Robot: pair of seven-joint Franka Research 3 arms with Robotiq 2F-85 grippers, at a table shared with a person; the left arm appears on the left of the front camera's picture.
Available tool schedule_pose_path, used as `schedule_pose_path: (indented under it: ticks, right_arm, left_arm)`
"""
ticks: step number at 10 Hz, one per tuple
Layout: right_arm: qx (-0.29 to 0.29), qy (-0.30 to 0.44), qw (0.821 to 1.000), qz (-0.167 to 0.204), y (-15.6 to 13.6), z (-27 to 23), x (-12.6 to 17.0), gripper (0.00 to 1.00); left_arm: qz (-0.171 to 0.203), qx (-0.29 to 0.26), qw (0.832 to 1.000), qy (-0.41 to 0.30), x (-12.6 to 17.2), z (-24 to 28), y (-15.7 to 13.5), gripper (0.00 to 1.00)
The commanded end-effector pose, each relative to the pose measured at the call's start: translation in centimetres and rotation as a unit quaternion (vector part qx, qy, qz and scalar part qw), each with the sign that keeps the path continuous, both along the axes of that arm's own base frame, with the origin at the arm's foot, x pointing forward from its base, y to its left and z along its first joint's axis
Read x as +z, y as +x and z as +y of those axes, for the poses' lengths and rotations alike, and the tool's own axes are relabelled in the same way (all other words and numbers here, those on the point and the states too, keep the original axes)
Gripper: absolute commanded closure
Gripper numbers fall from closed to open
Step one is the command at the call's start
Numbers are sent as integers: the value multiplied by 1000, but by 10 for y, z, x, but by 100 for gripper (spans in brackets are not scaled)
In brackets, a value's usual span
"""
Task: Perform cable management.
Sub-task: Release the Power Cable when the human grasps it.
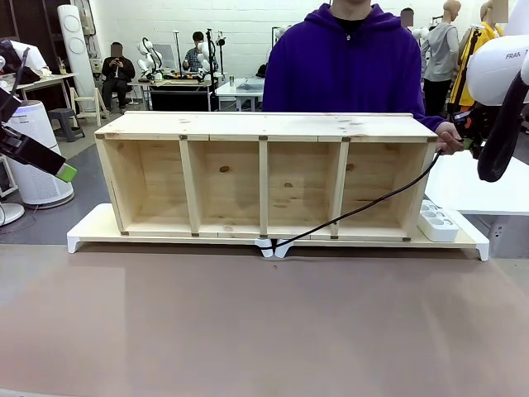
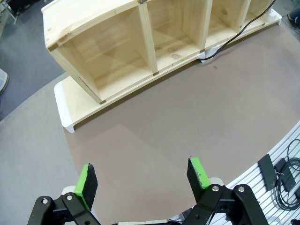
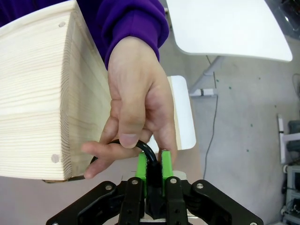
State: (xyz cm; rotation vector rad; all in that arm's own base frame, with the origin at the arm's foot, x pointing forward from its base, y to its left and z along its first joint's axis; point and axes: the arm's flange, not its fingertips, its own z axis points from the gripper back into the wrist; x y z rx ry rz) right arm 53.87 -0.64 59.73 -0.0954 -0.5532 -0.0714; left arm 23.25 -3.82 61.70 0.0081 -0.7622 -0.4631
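At your twelve o'clock, a white-painted brick wall closes off a workshop lit evenly from overhead. A grey floor runs beneath a cluttered far workbench at eleven o'clock, where two seated people face your way. At nine o'clock stands a white cylindrical air purifier beside a tall white tower fan. At three o'clock, a plain white tabletop catches the light, its white metal leg planted on speckled grey flooring.
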Motion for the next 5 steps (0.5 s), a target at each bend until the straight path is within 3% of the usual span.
schedule_pose_path:
  ticks: [1, 2, 3, 4, 5]
  right_arm:
    - [-1, 2, 1000, 3, 0, -1, -1, 65]
    - [0, 5, 1000, 4, 1, -2, 0, 45]
    - [1, 6, 1000, 4, 1, -3, 0, 64]
    - [2, 6, 1000, 2, 0, -4, 0, 25]
    - [2, 7, 1000, 0, 0, -4, 0, 44]
  left_arm:
    - [-6, -2, 1000, 2, 1, 0, 3, 0]
    - [-6, -2, 1000, 2, 1, 0, 3, 0]
    - [-6, -2, 1000, 2, 1, 0, 3, 0]
    - [-6, -2, 1000, 2, 1, 0, 3, 0]
    - [-6, -2, 1000, 2, 1, 0, 3, 0]
